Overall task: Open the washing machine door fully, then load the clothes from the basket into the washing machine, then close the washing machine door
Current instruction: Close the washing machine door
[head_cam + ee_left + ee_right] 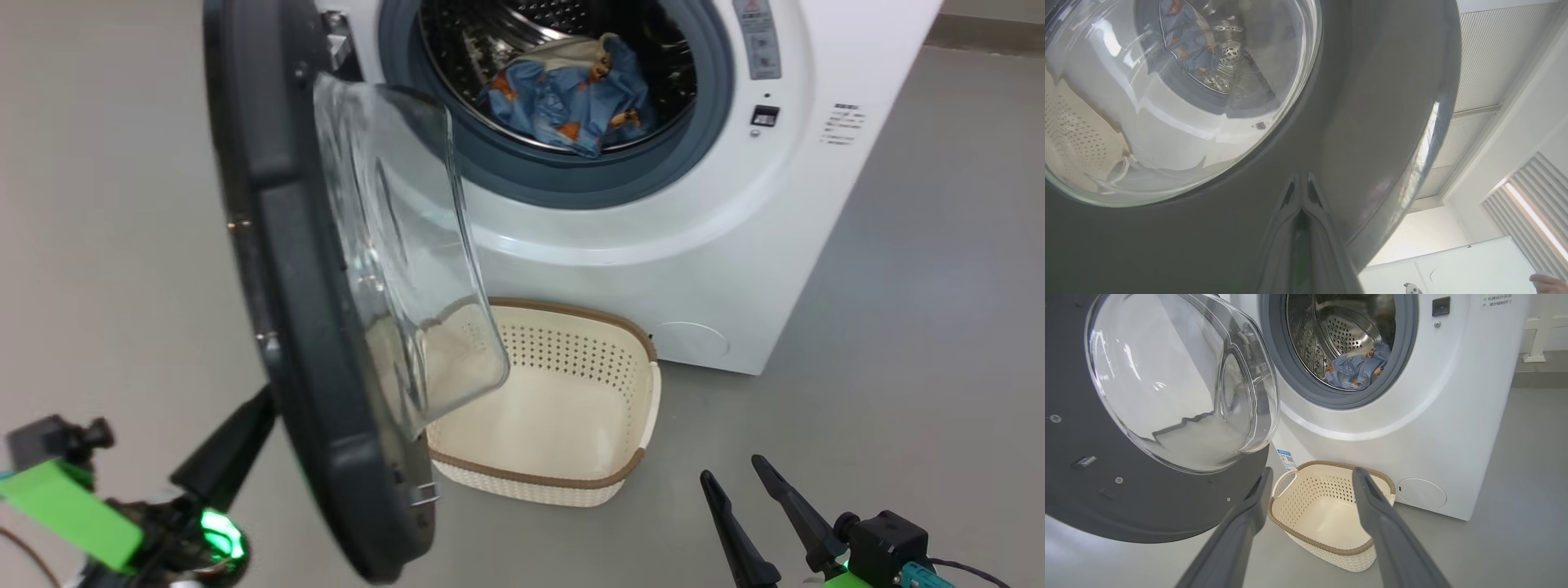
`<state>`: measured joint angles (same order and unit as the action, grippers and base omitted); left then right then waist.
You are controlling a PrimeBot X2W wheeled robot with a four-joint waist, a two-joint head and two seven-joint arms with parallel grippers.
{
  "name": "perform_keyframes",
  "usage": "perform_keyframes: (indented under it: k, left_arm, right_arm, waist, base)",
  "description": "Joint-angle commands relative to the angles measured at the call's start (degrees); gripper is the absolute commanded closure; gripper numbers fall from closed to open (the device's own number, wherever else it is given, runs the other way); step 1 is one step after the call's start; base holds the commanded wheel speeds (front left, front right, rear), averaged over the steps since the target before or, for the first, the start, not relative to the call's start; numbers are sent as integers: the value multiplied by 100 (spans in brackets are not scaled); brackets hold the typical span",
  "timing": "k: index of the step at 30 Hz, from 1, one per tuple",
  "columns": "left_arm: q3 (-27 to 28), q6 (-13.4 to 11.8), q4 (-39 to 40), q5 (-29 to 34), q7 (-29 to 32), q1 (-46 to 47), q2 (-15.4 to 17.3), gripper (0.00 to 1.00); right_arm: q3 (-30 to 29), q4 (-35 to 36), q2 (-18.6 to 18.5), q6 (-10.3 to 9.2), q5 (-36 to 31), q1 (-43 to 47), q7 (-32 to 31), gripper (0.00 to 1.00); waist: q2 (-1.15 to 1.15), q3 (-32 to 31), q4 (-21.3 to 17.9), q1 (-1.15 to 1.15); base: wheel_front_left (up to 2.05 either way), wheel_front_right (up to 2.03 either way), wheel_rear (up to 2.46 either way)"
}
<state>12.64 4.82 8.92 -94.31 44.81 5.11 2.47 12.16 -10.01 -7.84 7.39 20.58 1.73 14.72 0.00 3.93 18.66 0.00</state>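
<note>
**Clerk:** Item one, the washing machine door [277, 245]. Position and reason?

**Checker:** One door with a black rim and one glass bowl [400, 245]. It stands partly swung out from the washing machine [694, 245], hinged at the left of the opening. Its bowl overhangs the left end of the basket. The left fingers [1280, 245] are pressed together and hold nothing, with their tips against the door's outer black face. I judge they are set there to push the door shut, not to grip it.

**Clerk:** Item two, the clothes?

**Checker:** The clothes [571, 98] are one crumpled blue bundle with orange print. It lies low in the drum [1343, 330], behind the grey gasket [571, 184]. I cannot tell how many garments make it up.

**Clerk:** Item three?

**Checker:** One basket [645, 408], cream with a brown rim, on the floor [898, 367] just in front of the machine. It holds nothing. That suggests loading is finished and closing the door is the step in hand.

**Clerk:** The other arm?

**Checker:** The right fingers [1241, 526] are spread wide and empty. They hover low at the near right, well apart from the door, and point toward the basket. They are probably placed there so the door can swing freely.

**Clerk:** Totals?

**Checker:** One machine, one door, one basket, one bundle of clothes and two pairs of fingers.
</note>
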Motion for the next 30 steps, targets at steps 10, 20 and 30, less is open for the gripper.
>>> perform_keyframes:
  k: [10, 20, 30]
  left_arm:
    - [-1180, 201, -115, 41, -1282, 535, 42, 100]
    - [-1616, 259, -1117, 368, -2207, 1391, 42, 100]
    - [-1872, 266, -1820, 419, -2751, 2169, 42, 100]
  right_arm:
    - [148, 101, -3, 10, 0, -20, 28, 0]
    - [236, 90, -4, 10, 17, -58, 28, 0]
    - [238, 74, -19, 10, 34, -63, 28, 0]
  waist:
    - [0, -190, -713, 0]
    - [0, -218, -1404, 0]
    - [0, -151, -1945, 0]
  base:
    - [0, 0, 0]
    - [0, 0, 0]
    - [0, 0, 0]
